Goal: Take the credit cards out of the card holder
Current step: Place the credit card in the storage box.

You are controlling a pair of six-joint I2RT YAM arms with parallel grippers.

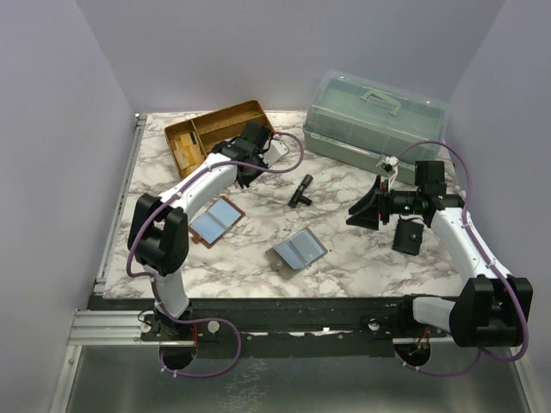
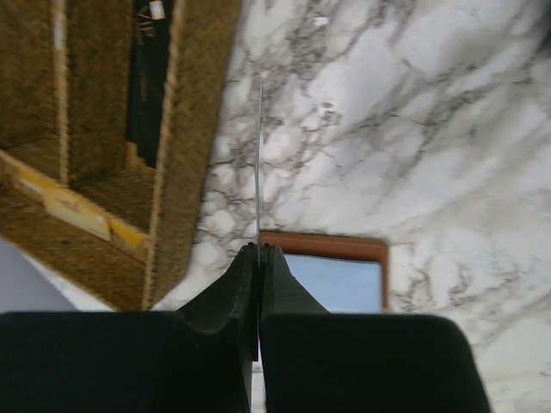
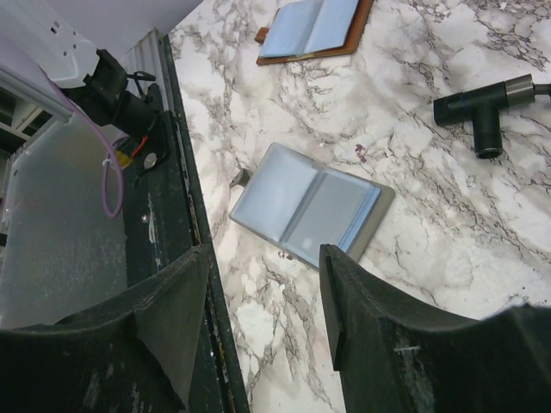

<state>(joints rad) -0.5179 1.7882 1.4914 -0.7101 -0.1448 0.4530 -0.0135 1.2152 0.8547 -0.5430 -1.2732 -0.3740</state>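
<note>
A brown card holder [image 1: 215, 221] lies open on the marble table, light-blue cards in its pockets; it also shows in the left wrist view [image 2: 331, 274] and the right wrist view [image 3: 314, 26]. A grey card holder [image 1: 297, 250] lies open mid-table, light-blue inside, and shows in the right wrist view [image 3: 306, 206]. My left gripper [image 1: 261, 148] is raised beside the wooden tray, shut [image 2: 259, 249] on a thin card [image 2: 259, 163] seen edge-on. The card does not show in the top view [image 1: 278, 148]. My right gripper [image 1: 366, 209] hovers open and empty [image 3: 265, 258], right of the grey holder.
A wooden divided tray [image 1: 215, 129] stands at the back left, and shows in the left wrist view [image 2: 103, 172]. A clear green toolbox [image 1: 374, 116] stands at the back right. A black T-shaped tool [image 1: 301, 189] lies mid-table. A black pouch [image 1: 407, 237] lies under the right arm.
</note>
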